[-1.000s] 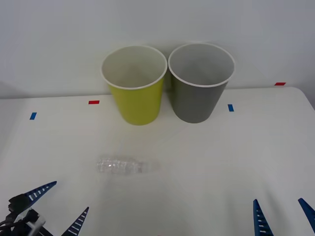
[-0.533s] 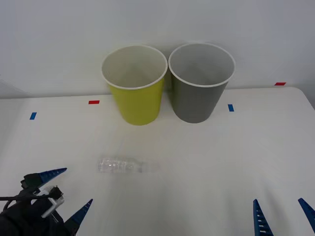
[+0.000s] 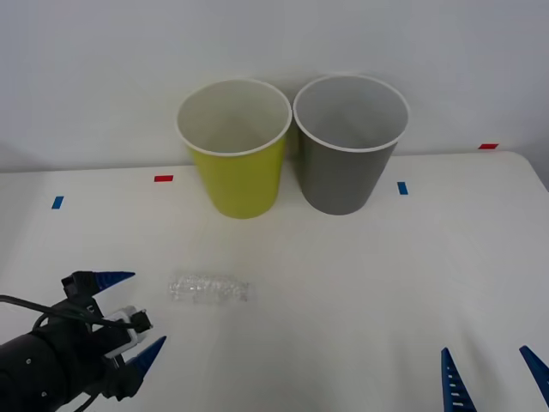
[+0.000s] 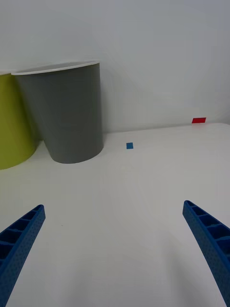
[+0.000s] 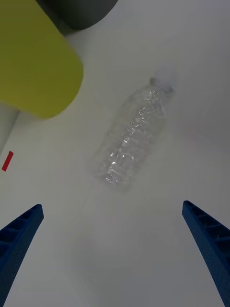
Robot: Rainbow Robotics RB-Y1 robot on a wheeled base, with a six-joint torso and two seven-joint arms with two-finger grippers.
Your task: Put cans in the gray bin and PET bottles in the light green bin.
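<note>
Centrally, the PET bottle (image 3: 211, 288) lies on its side on the white table (image 3: 360, 275), its long axis running roughly 9 to 3 o'clock in the front view. Its clear ribbed body (image 5: 130, 141) touches nothing but the tabletop. No blue band can be made out on it.

At about 8 o'clock from the bottle, near it but apart, sits the left gripper (image 3: 129, 316). Its blue ribbed fingers (image 3: 111, 278) are spread wide and hold nothing. In the left wrist view the two fingertips stand at the corners with the bottle between and beyond them.

At 12 o'clock from the bottle, well apart, the light green bin (image 3: 234, 148) stands upright with a white rim and pale inside. Just beside it, toward 3 o'clock, stands the gray bin (image 3: 350, 143), also upright; their rims are very close, though contact cannot be confirmed. Both bins look empty as far as their insides can be seen.

The right gripper (image 3: 495, 378) waits at the table's near edge, at 4 o'clock from the bottle and well apart from it, its fingers spread wide and empty.

Small tape marks lie on the surface: a blue mark (image 3: 57, 202) and a red mark (image 3: 163, 178) at the far left, another blue mark (image 3: 401, 187) beside the gray bin, and a red mark (image 3: 487, 147) at the far right edge. A plain pale wall (image 3: 103, 69) rises behind the table.
</note>
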